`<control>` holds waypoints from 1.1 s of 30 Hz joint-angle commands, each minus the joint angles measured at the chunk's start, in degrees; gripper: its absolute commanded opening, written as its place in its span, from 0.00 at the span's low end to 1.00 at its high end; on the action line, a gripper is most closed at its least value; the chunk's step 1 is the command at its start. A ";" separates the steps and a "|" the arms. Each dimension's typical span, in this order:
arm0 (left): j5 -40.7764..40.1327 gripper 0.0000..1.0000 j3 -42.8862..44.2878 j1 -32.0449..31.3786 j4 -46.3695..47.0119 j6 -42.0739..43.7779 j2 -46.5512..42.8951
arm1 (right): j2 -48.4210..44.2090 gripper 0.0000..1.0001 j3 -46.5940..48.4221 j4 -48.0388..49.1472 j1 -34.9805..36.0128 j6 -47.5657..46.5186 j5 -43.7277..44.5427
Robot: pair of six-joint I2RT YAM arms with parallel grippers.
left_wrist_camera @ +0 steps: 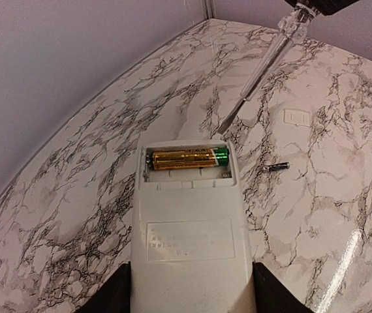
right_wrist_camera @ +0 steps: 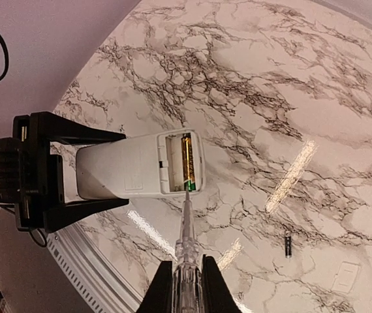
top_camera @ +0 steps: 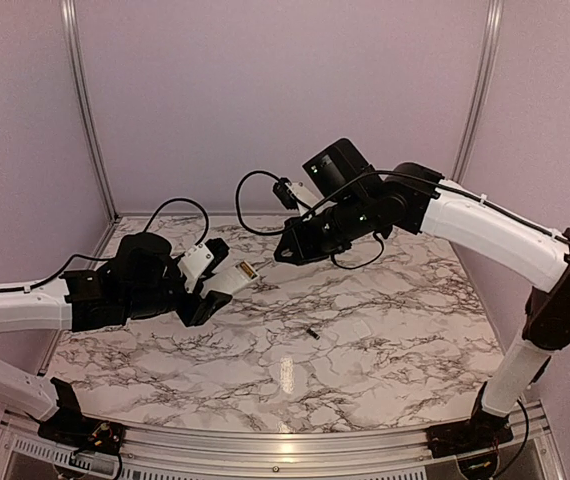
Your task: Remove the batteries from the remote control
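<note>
Left wrist, unlike top external: green-ended battery [left_wrist_camera: 187, 158]

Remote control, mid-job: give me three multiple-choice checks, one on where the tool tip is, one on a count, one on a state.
1. Where is the screwdriver tip?
A) by the green end of the battery in the remote control
B) on the cover plate
C) under the remote control

2. How many cells lie in the open recess?
A) none
B) one
C) two

3. The right fingers are:
A) open and empty
B) shut on the screwdriver
C) shut on the remote control

Answers:
1 A: the right wrist view shows the tip at the green end.
2 B: one gold cell shows, and the slot beside it is bare.
3 B: the fingers clamp the clear handle.
</note>
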 commanded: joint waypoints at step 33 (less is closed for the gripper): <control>0.16 0.00 -1.36 -1.77 0.28 -2.79 -1.23 | 3.43 0.00 4.02 -0.44 0.15 -1.15 0.67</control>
